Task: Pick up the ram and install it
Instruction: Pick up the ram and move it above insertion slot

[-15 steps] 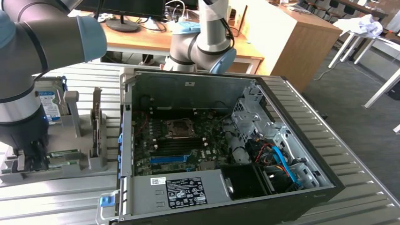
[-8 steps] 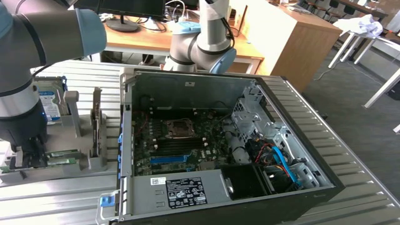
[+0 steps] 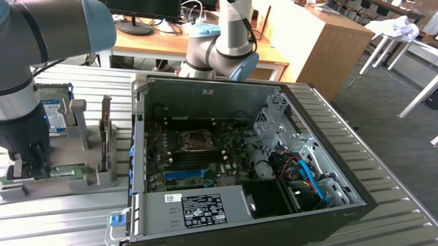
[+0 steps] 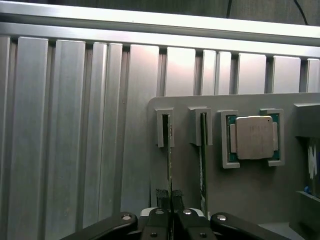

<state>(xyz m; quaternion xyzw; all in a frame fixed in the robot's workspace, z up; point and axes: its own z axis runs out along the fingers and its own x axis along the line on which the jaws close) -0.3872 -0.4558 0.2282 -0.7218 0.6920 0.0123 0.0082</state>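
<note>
Wrist view has the fingers point(image 4: 161, 198) drawn close together, their dark pads pinched on the thin upper edge of the ram point(image 4: 169, 160). The gripper point(image 4: 169, 196) is therefore narrow and clamped on that stick. The ram stands on edge in the slot nearest the outer edge of the grey holder point(image 4: 250, 200), and its far end sits in one of the holder's notched posts. A second ram stick point(image 4: 202, 160) stands parallel in the holder's next slot, close beside the first but not touching it. Past that second stick, further into the holder, a square silver processor chip point(image 4: 255, 137) lies flat in a framed recess. The holder rests on a ribbed aluminium table point(image 4: 75, 150).

In the exterior view the arm point(image 3: 27, 51) reaches down so that the gripper point(image 3: 28, 166) sits low over the holder point(image 3: 89, 179), at its end toward the exterior view's left. A blue-labelled hard drive point(image 3: 55, 115) stands upright at the holder's back. Just beside the holder, on the exterior view's right, an open computer case point(image 3: 321, 154) lies on the same table, with its motherboard point(image 3: 205, 154) facing up.
</note>
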